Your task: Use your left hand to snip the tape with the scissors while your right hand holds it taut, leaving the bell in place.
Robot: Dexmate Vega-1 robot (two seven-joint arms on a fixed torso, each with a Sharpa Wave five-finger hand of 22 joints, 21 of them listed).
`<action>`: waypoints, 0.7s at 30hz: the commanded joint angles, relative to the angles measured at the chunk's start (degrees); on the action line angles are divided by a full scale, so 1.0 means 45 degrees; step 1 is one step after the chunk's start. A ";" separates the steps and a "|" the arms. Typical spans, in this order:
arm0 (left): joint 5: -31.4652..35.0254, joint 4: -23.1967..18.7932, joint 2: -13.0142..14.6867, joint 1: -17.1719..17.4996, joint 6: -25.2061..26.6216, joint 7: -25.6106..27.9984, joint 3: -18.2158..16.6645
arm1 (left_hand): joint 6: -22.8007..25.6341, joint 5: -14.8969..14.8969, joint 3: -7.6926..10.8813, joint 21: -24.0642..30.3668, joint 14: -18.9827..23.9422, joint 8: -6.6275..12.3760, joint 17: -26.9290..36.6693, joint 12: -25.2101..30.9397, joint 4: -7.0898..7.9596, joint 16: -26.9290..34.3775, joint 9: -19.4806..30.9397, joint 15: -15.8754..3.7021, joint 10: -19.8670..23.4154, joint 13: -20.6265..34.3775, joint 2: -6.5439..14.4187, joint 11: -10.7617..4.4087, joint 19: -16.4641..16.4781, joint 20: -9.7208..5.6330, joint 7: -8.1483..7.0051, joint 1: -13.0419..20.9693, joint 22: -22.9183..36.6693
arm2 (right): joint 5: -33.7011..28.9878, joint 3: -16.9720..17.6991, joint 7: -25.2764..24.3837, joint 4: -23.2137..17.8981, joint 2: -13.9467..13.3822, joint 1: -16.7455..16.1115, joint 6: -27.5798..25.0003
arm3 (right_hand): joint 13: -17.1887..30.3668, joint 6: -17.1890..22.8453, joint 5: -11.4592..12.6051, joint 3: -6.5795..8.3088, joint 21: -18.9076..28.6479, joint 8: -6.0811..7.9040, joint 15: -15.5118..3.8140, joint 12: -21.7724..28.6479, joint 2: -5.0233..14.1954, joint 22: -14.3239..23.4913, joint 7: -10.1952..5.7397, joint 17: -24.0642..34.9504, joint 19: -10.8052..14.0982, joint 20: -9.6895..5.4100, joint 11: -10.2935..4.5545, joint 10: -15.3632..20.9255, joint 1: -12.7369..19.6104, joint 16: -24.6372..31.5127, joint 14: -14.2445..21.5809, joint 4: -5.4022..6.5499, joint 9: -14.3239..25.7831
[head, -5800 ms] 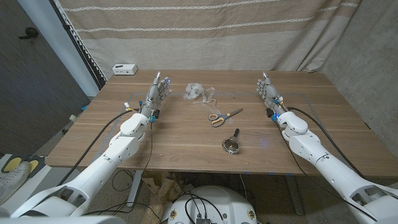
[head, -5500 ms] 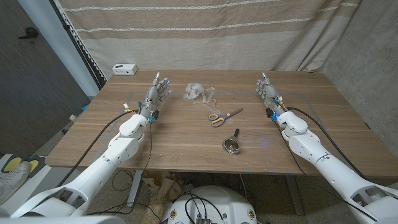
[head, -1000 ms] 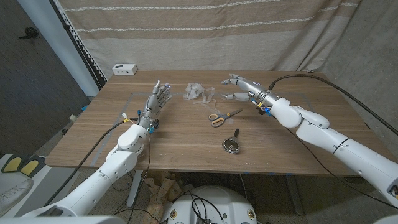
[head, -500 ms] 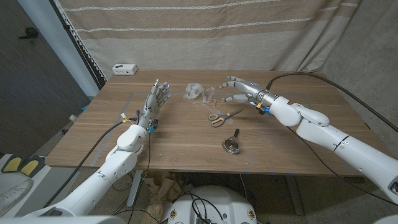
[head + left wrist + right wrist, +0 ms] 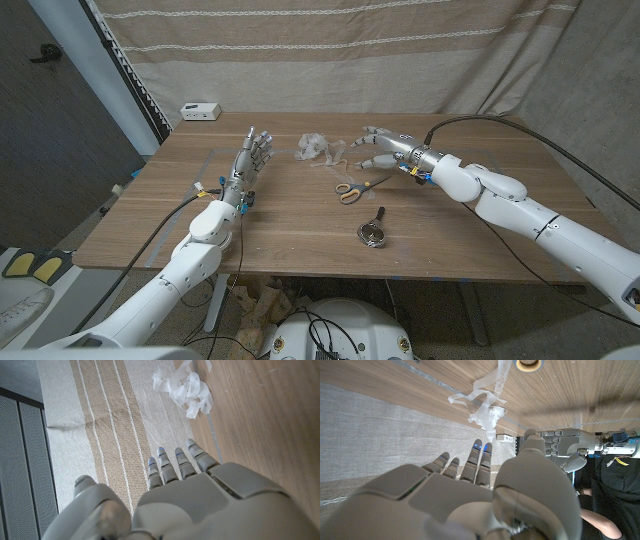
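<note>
A crumpled wad of clear tape lies at the table's far middle, with a loose strip trailing toward the right. Orange-handled scissors lie just in front of it. Nearer the front edge sits a dark bell with its handle pointing away. My right hand hovers open just right of the tape, fingers spread toward it, holding nothing. Left of the tape my left hand is held open with its fingers pointing forward. The tape lies ahead of my left hand. Tape and a scissor handle lie beyond my right hand.
A small white box sits at the table's far left corner. A striped curtain hangs behind the wooden table. My left hand and the white box appear past the tape.
My right arm has swung in from the right side, and over the last second its hand has edged closer to the tape. My left hand has stayed nearly still.
</note>
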 commanded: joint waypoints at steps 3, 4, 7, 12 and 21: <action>-0.0005 0.0085 -0.0148 0.0008 -0.0087 0.0129 -0.0023 | -0.0123 -0.0034 -0.0091 0.0059 0.0090 0.0019 0.0019 0.0023 0.0008 0.0060 0.0037 -0.1314 0.0050 0.0048 0.0090 0.0046 -0.0034 -0.0043 -0.0034 -0.0018 0.0025 | -0.0681 -0.0458 0.0787 0.0044 0.0019 0.0453 -0.0319 | 0.0041 0.0240 -0.0034 0.0125 0.0088 0.0147 -0.0638 0.0111 0.0037 0.0027 0.0006 0.0014 0.0062 0.0042 0.0034 0.0232 0.0235 0.0058 0.0076 0.0010 0.0076; -0.0009 0.0072 -0.0147 0.0019 -0.0085 0.0135 -0.0027 | -0.0109 -0.0034 -0.0093 0.0059 0.0088 0.0029 0.0019 0.0021 0.0008 0.0058 0.0037 -0.1309 0.0050 0.0048 0.0092 0.0048 -0.0035 -0.0045 -0.0013 -0.0019 0.0024 | -0.0761 -0.0496 0.0824 0.0038 0.0018 0.0482 -0.0341 | 0.0044 0.0234 -0.0039 0.0131 0.0085 0.0144 -0.0629 0.0108 0.0038 0.0026 0.0018 0.0014 0.0058 0.0058 0.0086 0.0221 0.0248 0.0054 0.0071 0.0011 0.0082; -0.0020 0.0012 -0.0136 0.0067 -0.0062 0.0179 -0.0041 | -0.0054 -0.0035 -0.0097 0.0058 0.0084 0.0061 0.0019 0.0017 0.0008 0.0055 0.0036 -0.1305 0.0048 0.0048 0.0095 0.0013 -0.0037 -0.0037 -0.0003 -0.0021 0.0024 | -0.0841 -0.0564 0.0921 0.0051 0.0034 0.0538 -0.0366 | 0.0051 0.0216 -0.0052 0.0149 0.0084 0.0137 -0.0622 0.0122 0.0044 0.0026 0.0076 0.0013 0.0062 0.0081 0.0153 0.0251 0.0281 0.0059 0.0096 0.0014 0.0097; -0.0069 -0.0035 -0.0123 0.0145 -0.0044 0.0190 -0.0065 | -0.0049 -0.0036 -0.0103 0.0045 0.0082 0.0077 0.0018 0.0016 0.0010 0.0052 0.0036 -0.1286 0.0064 0.0049 0.0105 0.0006 -0.0075 -0.0020 0.0002 -0.0025 0.0024 | -0.1356 -0.0760 0.1008 -0.0011 0.0031 0.0647 -0.0472 | 0.0069 0.0192 -0.0074 0.0210 0.0078 0.0130 -0.0613 0.0159 0.0088 0.0026 0.0093 0.0012 0.0058 0.0094 0.0300 0.0323 0.0380 0.0058 0.0132 0.0010 0.0131; -0.0130 -0.0052 -0.0071 0.0177 -0.0028 0.0113 -0.0095 | -0.0030 -0.0037 -0.0111 0.0032 0.0067 0.0101 0.0016 0.0003 0.0014 0.0044 0.0034 -0.1276 0.0056 0.0049 0.0125 0.0022 -0.0116 -0.0010 0.0011 -0.0034 0.0023 | -0.2039 -0.0984 0.0821 0.0000 0.0067 0.0678 -0.0496 | 0.0109 0.0133 -0.0095 0.0353 0.0080 0.0118 -0.0650 0.0231 0.0177 0.0024 0.0142 0.0008 0.0085 0.0117 0.0281 0.0453 0.0628 0.0072 0.0230 -0.0039 0.0187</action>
